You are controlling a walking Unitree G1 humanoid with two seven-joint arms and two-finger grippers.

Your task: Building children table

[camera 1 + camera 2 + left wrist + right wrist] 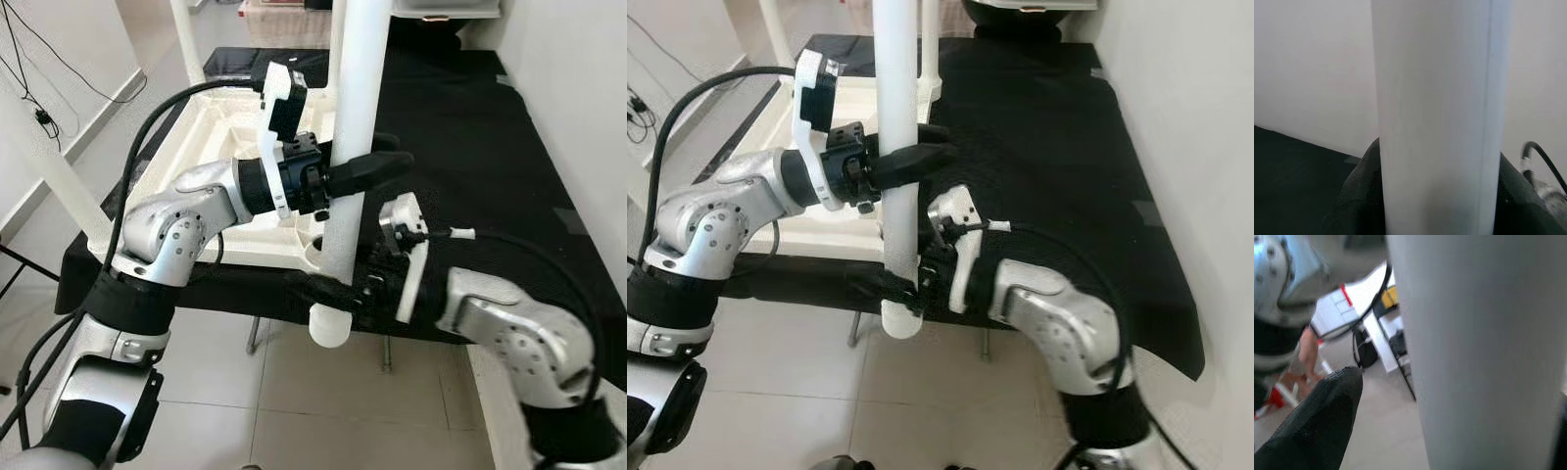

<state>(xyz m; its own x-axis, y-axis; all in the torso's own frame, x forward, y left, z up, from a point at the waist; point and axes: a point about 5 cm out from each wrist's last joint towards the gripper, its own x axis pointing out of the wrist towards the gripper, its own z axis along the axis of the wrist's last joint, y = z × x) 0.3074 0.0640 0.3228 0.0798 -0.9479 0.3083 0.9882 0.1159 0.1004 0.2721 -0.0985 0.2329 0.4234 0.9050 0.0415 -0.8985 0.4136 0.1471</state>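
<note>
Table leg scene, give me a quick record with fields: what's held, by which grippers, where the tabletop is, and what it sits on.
held item: white table leg, upright
left gripper: shut on the leg, higher up
right gripper: open around the leg near its lower end
tabletop: white, upside down, ribbed underside showing, left of the leg
support: black cloth covering a bench
fitted legs: another white leg rises from the tabletop's near left corner
</note>
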